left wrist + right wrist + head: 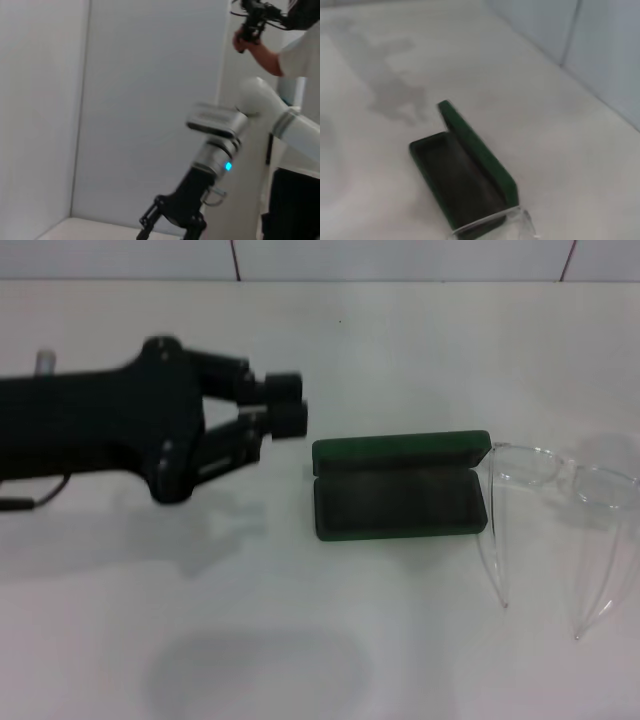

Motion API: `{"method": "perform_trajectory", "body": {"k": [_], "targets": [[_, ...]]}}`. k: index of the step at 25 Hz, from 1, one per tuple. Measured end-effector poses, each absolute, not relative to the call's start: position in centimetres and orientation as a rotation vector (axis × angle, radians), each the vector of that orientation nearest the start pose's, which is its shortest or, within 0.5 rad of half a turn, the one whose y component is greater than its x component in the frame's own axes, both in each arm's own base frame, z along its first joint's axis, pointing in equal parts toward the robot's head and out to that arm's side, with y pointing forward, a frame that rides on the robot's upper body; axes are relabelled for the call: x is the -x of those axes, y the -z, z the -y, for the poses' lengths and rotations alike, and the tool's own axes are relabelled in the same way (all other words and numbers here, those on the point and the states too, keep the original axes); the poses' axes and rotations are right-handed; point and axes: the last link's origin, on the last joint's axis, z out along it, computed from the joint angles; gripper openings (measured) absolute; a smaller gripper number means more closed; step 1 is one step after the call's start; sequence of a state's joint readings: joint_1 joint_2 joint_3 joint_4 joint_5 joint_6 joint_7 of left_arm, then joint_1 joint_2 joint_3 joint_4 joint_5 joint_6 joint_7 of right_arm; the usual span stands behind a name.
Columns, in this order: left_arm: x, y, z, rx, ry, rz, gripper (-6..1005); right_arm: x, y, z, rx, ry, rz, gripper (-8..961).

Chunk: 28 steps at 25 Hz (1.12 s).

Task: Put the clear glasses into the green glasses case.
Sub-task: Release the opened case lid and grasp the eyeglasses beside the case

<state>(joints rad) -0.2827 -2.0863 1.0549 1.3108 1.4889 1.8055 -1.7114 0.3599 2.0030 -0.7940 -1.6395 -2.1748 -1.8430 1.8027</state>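
The green glasses case [400,487] lies open at the table's middle, lid raised at the back, dark lining empty; it also shows in the right wrist view [465,185]. The clear glasses [565,475] stand just right of the case, arms unfolded toward the front, one arm almost touching the case's right end. A clear edge of the glasses [520,219] shows beside the case. My left gripper [297,403] hovers left of the case, shut and holding nothing. My right gripper [170,235] shows only in the left wrist view, fingers spread, tips cut off by the picture's edge.
The white table [300,640] runs back to a white tiled wall [400,258]. In the left wrist view a person's hand [250,35] holds a device behind my right arm [280,115].
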Motion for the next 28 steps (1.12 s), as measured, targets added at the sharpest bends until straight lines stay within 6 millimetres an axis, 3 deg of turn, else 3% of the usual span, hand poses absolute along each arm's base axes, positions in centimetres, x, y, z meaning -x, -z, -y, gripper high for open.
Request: {"method": "perform_trajectory", "body": {"k": [6,12,18,23,28], "targets": [[18.5,-5.4,-27.0,2.857,1.092,0.225,188,-19.6,-14.8,-31.3,2.671,0.075,-0.301,739],[19.0,-5.2,-27.0,2.855,1.062,0.207,188,-17.1,-14.2,-32.8,2.68,0.207,-0.434,538],[19.9,-4.0,-27.3,2.846,1.084,0.197,188,-16.8,-12.1,-35.1,2.665,0.463,-0.604,582],[20.6,-3.1,-27.3,2.84,1.116,0.229,188,-16.2,-10.3,-36.3,2.672,0.55,-0.616,700],[20.5,-3.1,-27.3,2.837,1.131,0.252,188,-15.8,-8.7,-37.4,2.687,0.602,-0.572,690]]}}
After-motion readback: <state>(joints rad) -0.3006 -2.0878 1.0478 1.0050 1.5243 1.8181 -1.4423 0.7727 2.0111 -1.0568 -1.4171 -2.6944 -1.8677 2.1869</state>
